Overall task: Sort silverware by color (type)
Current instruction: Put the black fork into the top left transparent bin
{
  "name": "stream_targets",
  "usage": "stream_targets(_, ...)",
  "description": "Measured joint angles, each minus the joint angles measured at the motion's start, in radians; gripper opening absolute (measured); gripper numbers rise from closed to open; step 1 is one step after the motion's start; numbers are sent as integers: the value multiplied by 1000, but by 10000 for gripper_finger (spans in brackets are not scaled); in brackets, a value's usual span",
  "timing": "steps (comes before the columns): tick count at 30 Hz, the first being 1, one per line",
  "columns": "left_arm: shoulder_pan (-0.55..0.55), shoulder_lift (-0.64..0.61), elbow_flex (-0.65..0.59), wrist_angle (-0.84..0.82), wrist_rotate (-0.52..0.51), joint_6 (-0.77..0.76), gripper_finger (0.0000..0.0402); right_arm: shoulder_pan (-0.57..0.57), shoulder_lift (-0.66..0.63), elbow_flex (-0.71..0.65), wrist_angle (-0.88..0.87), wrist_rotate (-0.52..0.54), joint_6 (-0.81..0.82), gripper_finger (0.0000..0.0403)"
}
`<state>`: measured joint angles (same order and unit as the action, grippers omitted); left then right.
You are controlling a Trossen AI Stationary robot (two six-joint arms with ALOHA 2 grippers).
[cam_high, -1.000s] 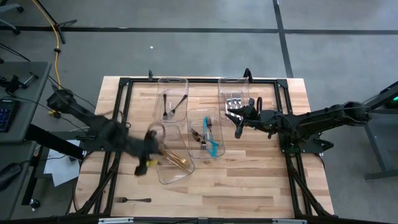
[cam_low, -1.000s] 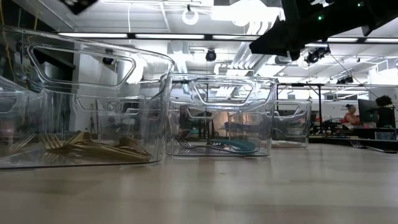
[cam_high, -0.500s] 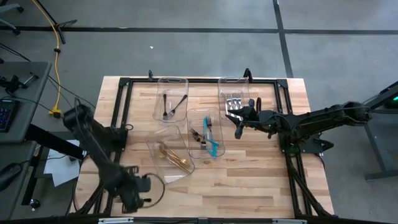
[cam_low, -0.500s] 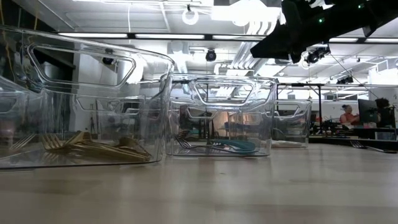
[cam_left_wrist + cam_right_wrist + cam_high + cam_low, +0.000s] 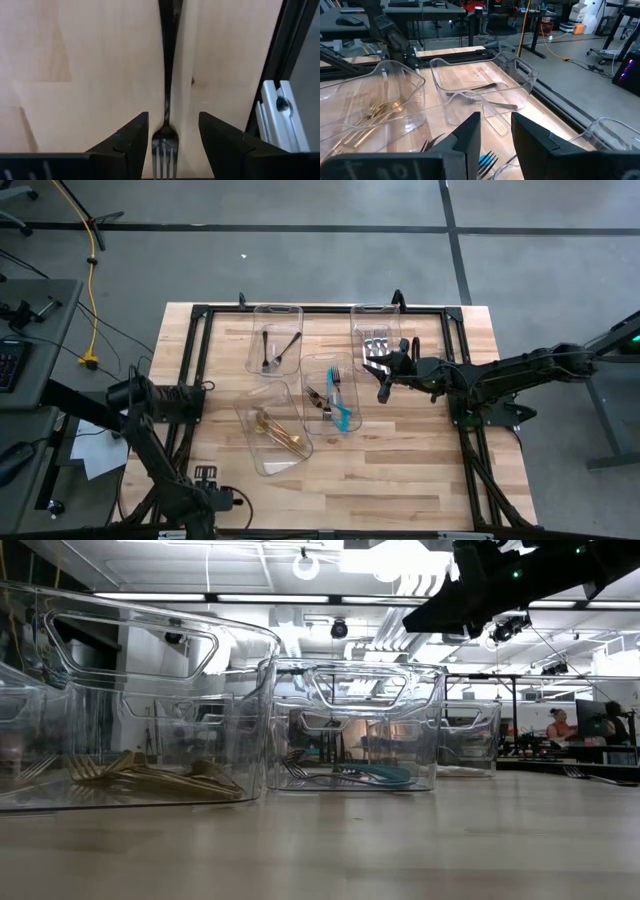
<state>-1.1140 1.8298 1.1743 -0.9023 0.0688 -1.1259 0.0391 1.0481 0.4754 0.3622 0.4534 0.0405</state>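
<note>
The left gripper is down at the table's 7 o'clock corner, its jaws spread apart on either side of a dark fork that lies flat on the wooden table; the fork's tines sit between the fingertips and neither finger touches it. In the high view the gripper covers that fork.

The right gripper hovers at about 2 o'clock from the table's centre, just beside the bin of silver pieces, with its fingers parted and nothing between them.

The other silverware lies in clear bins: black forks in the bin at 11 o'clock, gold forks in the bin at about 9 o'clock of centre, and teal-handled utensils in the central bin.

No brand, label or writing can be read on any piece.
</note>
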Motion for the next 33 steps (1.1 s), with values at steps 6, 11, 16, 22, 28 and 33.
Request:
stream_targets(6,-1,31,0,26,-13,-31,168,0,0,0,0,0,-19,103)
stream_targets(11,-2,40,-3,29,-17,-52,168,0,0,0,0,0,-16,103)
stream_targets(16,-3,39,-32,53,3,-85,167,0,0,0,0,0,-15,103)
stream_targets(22,-8,32,-78,114,4,-70,145,0,0,0,-1,0,-15,103)
stream_targets(28,-8,33,-88,109,4,-42,115,0,0,0,-3,0,-15,103)
stream_targets(33,3,35,-90,91,8,-48,44,0,0,0,-3,0,-15,103)
